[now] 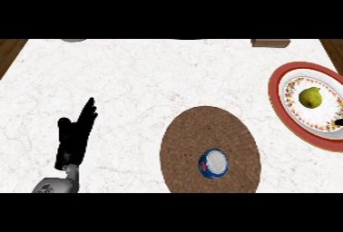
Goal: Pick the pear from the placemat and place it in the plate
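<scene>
Left robot hand (75,131): open, fingers straight and pointing up, holding nothing, resting low on the counter (134,77) at the view's left.
Right robot hand: only a black fingertip in view, at the right edge, over the plate.
Pear (310,97): lies in the plate (276,97), well apart from the left robot hand, far off to its right.
Placemat (201,131): to the hand's right, between it and the plate; it carries only a blue-and-white round object (213,162).
Progress: the placing looks done, judging by where the pear lies.
Risk: the pear is rounded, so an arm brushing the plate could probably roll it over the rim.
</scene>
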Action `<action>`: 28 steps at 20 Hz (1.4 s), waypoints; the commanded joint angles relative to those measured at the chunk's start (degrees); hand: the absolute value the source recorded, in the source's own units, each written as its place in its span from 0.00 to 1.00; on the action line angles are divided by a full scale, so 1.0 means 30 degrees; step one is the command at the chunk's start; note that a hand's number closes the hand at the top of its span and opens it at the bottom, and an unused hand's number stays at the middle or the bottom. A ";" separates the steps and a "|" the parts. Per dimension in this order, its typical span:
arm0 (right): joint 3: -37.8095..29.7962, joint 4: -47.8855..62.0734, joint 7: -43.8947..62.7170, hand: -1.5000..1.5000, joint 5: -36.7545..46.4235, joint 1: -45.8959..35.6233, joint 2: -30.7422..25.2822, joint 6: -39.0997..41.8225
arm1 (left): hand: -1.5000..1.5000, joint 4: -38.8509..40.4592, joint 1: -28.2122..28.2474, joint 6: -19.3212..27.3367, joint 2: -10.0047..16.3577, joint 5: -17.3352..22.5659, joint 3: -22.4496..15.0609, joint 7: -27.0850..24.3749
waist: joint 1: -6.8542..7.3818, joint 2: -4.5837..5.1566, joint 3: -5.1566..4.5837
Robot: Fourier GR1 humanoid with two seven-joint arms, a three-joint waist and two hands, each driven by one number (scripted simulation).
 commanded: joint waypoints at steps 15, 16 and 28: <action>-0.0207 0.1599 -0.2236 0.00 0.0344 0.1247 -0.1459 -0.0359 | 0.50 -0.0099 0.0332 -0.0225 -0.0346 -0.0132 0.0147 -0.0160 | 0.0236 0.0125 0.0050; -0.0115 0.1572 -0.2123 0.00 0.0444 0.1122 -0.1045 -0.0810 | 0.50 0.0269 0.0577 -0.0077 -0.0574 -0.0389 -0.0054 -0.0657 | 0.0223 0.0114 0.0042; -0.1010 0.1992 -0.2350 0.00 -0.0232 0.1752 -0.2572 -0.0415 | 0.50 -0.0915 0.0567 -0.0574 -0.0125 -0.0207 0.0107 0.0150 | 0.0414 0.0198 0.0110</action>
